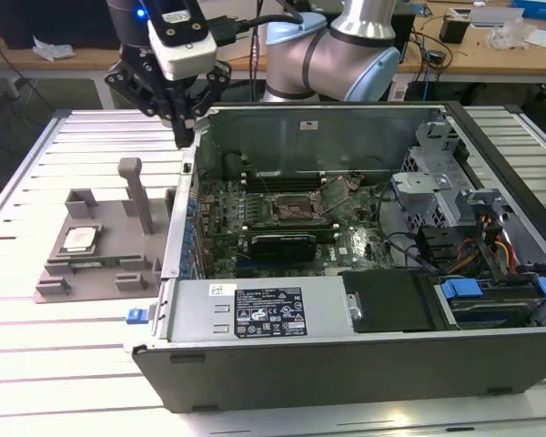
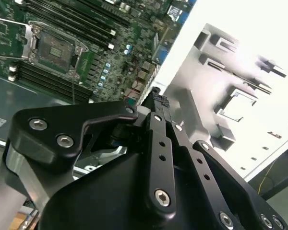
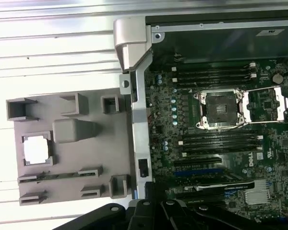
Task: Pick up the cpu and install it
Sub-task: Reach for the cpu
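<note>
Pickup step, not begun as far as I judge: nothing's in my grip. Nearest in the exterior view is the open dark-grey metal computer case (image 1: 346,364), its plain side wall facing front. On the exterior view's left, just beside the case, sits the grey plastic fixture tray (image 1: 109,269). The cpu (image 1: 78,238), a small flat square chip w/ a shiny silver top, lies flat in a pocket of it, untouched. Further in, on the green motherboard (image 1: 355,244), the square black metal-framed socket (image 1: 296,208) has no chip in it. Farthest, my black gripper (image 1: 184,135) hangs above the case's far-left corner, fingers pressed together on nothing, well apart from the chip. Next move, IMO, calls for spreading the jaws, getting over the tray and squaring up w/ the chip's edges before any descent.
</note>
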Controlling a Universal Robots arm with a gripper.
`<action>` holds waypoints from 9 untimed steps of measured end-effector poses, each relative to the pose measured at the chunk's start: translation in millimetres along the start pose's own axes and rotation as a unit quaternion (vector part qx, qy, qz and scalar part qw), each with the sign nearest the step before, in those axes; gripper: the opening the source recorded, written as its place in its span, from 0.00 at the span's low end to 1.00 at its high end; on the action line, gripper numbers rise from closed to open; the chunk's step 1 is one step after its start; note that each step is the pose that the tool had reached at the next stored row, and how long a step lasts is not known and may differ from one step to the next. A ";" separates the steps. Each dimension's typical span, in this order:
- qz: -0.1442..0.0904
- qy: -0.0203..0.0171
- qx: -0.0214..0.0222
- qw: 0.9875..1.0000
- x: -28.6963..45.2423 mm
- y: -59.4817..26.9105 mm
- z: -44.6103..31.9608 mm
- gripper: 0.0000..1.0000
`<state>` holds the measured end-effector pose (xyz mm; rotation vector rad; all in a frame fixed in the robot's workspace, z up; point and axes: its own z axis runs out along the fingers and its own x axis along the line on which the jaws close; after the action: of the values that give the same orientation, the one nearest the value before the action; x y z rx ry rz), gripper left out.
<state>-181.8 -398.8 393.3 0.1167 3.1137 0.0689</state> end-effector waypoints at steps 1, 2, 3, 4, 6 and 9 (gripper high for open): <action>0.000 0.000 0.000 1.000 2.6 -0.2 0.0 0.11; 0.000 0.000 0.000 1.000 6.4 -0.5 -0.2 0.11; 0.000 0.000 0.000 1.000 8.4 -0.7 -0.2 0.11; 0.000 0.000 0.000 1.000 11.2 -0.9 -0.3 0.11; 0.000 0.000 0.000 1.000 17.1 -1.3 -0.5 0.11; 0.000 0.000 0.000 1.000 27.2 -2.1 -0.7 0.11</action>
<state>-209.1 -398.9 393.3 0.1165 3.1136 0.0689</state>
